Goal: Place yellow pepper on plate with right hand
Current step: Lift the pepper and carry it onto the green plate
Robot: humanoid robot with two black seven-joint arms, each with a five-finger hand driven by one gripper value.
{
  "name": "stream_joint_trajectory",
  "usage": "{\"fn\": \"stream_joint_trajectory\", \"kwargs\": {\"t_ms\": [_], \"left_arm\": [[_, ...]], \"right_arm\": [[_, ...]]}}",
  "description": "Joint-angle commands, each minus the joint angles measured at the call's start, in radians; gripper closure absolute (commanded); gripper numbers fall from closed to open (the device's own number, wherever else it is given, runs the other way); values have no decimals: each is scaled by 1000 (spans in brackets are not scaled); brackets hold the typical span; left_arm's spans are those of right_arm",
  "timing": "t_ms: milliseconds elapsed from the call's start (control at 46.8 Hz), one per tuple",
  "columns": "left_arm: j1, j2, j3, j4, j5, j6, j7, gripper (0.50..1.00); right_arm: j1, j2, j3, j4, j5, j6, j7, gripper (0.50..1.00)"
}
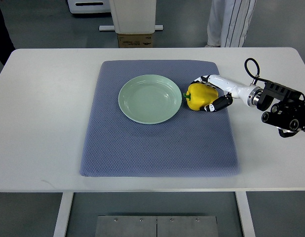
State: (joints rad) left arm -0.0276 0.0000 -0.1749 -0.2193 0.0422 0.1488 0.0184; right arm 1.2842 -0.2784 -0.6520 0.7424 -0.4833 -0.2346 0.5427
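A yellow pepper [198, 96] with a green stem lies on the blue-grey mat [157, 143], just right of the pale green plate [150, 98], which holds nothing. My right hand [211, 94] reaches in from the right edge and its white and black fingers [217, 104] curl around the pepper's right side, gripping it. The pepper sits beside the plate's right rim, close to touching it. The left arm does not show.
The mat covers the middle of a white table [39, 123]. Behind the far edge stand a cardboard box [135, 39], a white machine base [133, 15], and a person's striped trouser legs [230, 22].
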Motion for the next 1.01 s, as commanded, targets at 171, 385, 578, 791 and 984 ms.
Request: {"fn": "stream_joint_trajectory", "kwargs": {"t_ms": [171, 385, 578, 791, 984], "left_arm": [[0, 0, 0, 0, 1, 0, 0, 500], [0, 0, 0, 0, -1, 0, 0, 500], [0, 0, 0, 0, -1, 0, 0, 500], [0, 0, 0, 0, -1, 0, 0, 500], [0, 0, 0, 0, -1, 0, 0, 500]], "right_arm": [[59, -1, 2, 5, 15, 0, -1, 1000], [104, 39, 2, 20, 17, 5, -3, 1000], [112, 125, 2, 18, 51, 5, -18, 1000], [107, 209, 3, 17, 83, 3, -33, 1000], [99, 248, 3, 17, 107, 3, -50, 1000]]}}
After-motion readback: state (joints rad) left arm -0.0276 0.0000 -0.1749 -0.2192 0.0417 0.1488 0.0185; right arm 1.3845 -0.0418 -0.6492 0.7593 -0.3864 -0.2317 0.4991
